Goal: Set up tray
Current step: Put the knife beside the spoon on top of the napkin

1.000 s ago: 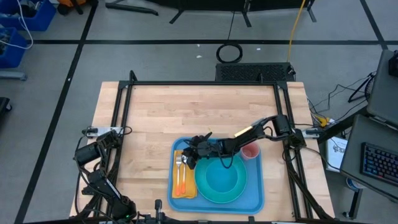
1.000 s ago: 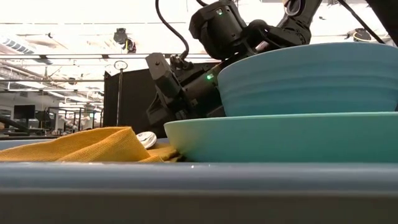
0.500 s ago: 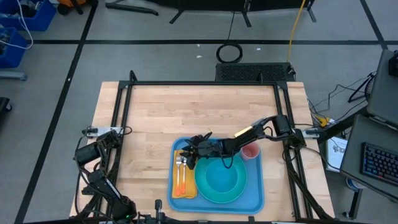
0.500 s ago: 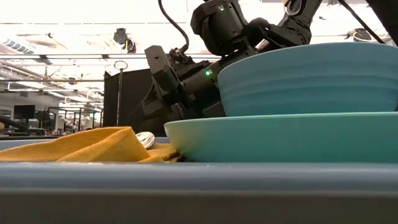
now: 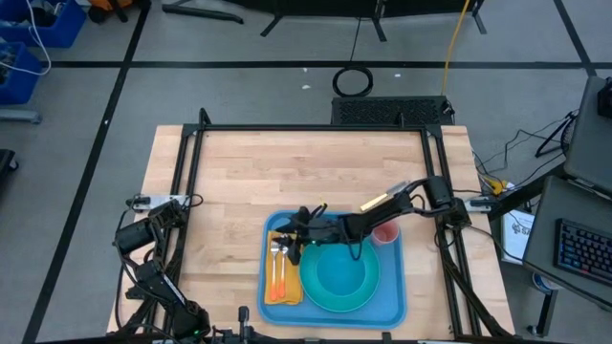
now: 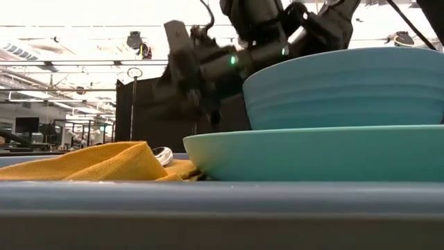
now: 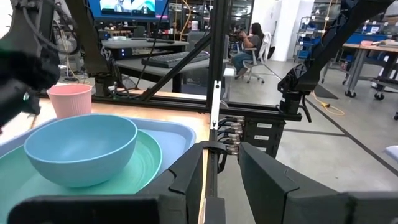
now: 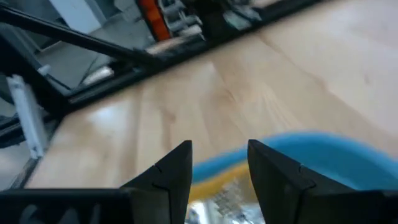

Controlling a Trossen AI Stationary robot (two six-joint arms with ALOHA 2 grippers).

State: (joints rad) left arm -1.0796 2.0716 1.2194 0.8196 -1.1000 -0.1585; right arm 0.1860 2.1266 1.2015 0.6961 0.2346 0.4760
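Note:
The blue tray (image 5: 392, 308) lies near the table's front edge. On it a teal plate (image 5: 339, 277) carries a blue bowl (image 7: 81, 149). A yellow napkin (image 6: 90, 163) at the tray's left end bears a fork (image 5: 275, 250) and an orange utensil (image 5: 278, 279). A pink cup (image 5: 385, 232) stands at the tray's far right corner. My right gripper (image 5: 298, 229) hovers open above the napkin's far end, fingers apart over the tray's rim (image 8: 292, 146), holding nothing. My left gripper (image 7: 221, 180) waits open beside the tray, pointing level.
Bare wooden tabletop (image 5: 306, 172) stretches beyond the tray to the far edge. Black frame rails (image 5: 191, 191) run along the table's left and right sides. A person sits in the room beyond (image 7: 249, 43).
My right gripper has risen from just above the napkin and rolled at the wrist, staying over the tray's far left corner. The napkin, fork, plate and bowl lie as before.

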